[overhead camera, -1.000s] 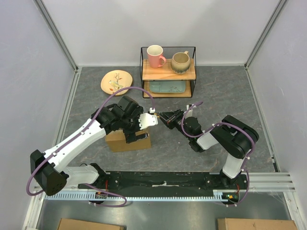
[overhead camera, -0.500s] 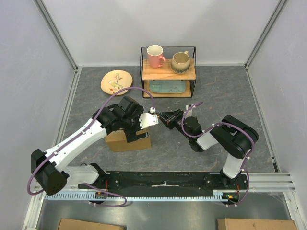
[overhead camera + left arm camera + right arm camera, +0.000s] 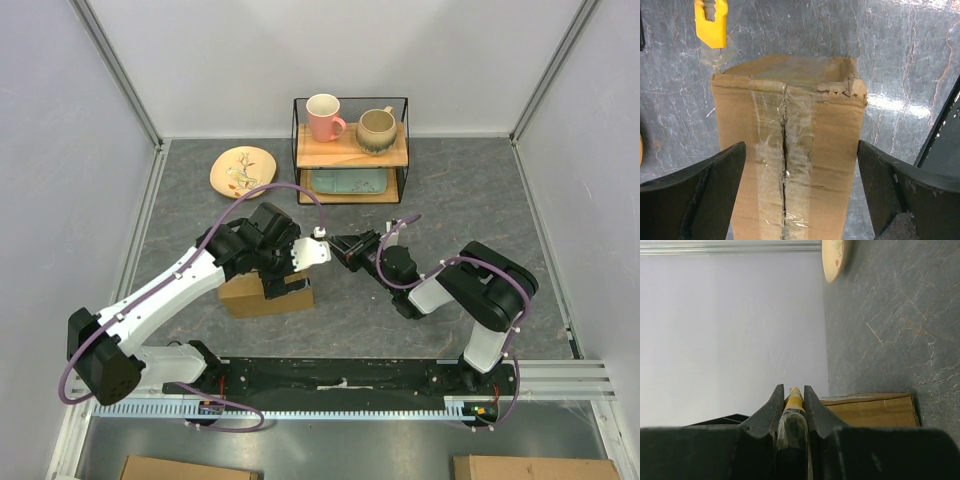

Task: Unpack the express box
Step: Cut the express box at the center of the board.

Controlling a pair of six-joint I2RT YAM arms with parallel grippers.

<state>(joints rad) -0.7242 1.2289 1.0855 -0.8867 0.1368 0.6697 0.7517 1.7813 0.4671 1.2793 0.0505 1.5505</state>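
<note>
Seam-cutting stage, by the look of things. Over on the left, left gripper [image 3: 800, 150] poised low over the express box [image 3: 265, 296], jaws spread wide, one fingertip over each long edge, overlapping the cardboard in the wrist view, gripping nothing. Express box flat on the grey table [image 3: 470, 200], left of centre, right under the left arm's wrist, taped top seam [image 3: 784, 165] facing up and showing a dark slit along much of its length; far corner of the top crumpled and torn. Just beyond that far end, yellow tip of a utility cutter [image 3: 710, 22], near the box edge but not touching. Moving right: right gripper [image 3: 791, 390] clamped tight on that cutter, tip aimed leftward at the box. Next up, probably: running the slit out to the far edge, or backing the cutter off and prising the flaps apart. Calls for bracing the box against sliding. Flaps not yet lifted, contents unseen. Along the back, left to right: patterned plate [image 3: 243, 171], then wire rack [image 3: 402, 140] with pink mug [image 3: 324, 117] and beige cup [image 3: 377, 130] on top, teal tray [image 3: 348, 182] beneath, all well apart from the action. Nothing between cutter and seam; only the left wrist hanging over the box, crowding the approach.
</note>
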